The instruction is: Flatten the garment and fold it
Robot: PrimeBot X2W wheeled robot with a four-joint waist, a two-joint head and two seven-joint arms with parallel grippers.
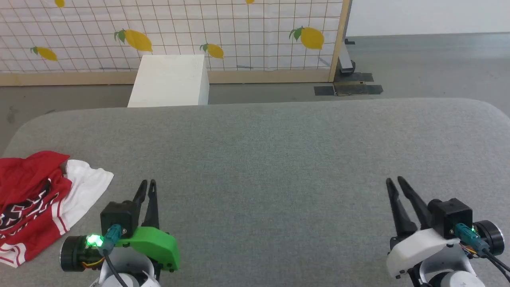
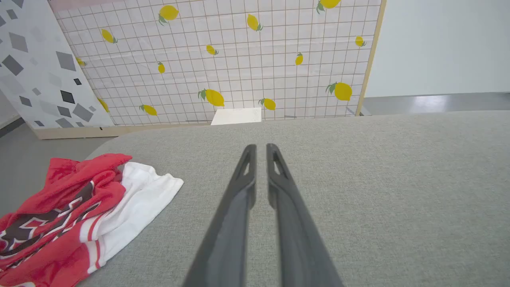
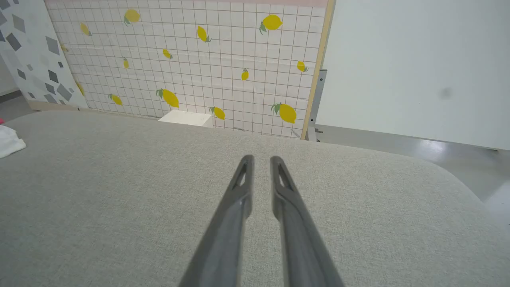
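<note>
The garment (image 1: 34, 201) lies crumpled at the table's left edge: red cloth with black white-outlined print, striped trim and a white sleeve spread toward the middle. It also appears at the lower left of the left wrist view (image 2: 75, 215), and a white corner of the garment (image 3: 10, 141) shows at the left edge of the right wrist view. My left gripper (image 1: 148, 183) hovers just right of the garment, apart from it, fingers almost together and empty. My right gripper (image 1: 394, 181) is far to the right, with a thin gap between its fingers and nothing in them.
The grey fabric-covered table (image 1: 271, 159) has rounded corners. Behind its far edge stands a white box (image 1: 169, 79), then a lemon-print tiled panel (image 1: 199, 32) with a wooden frame. Grey floor lies at the back right.
</note>
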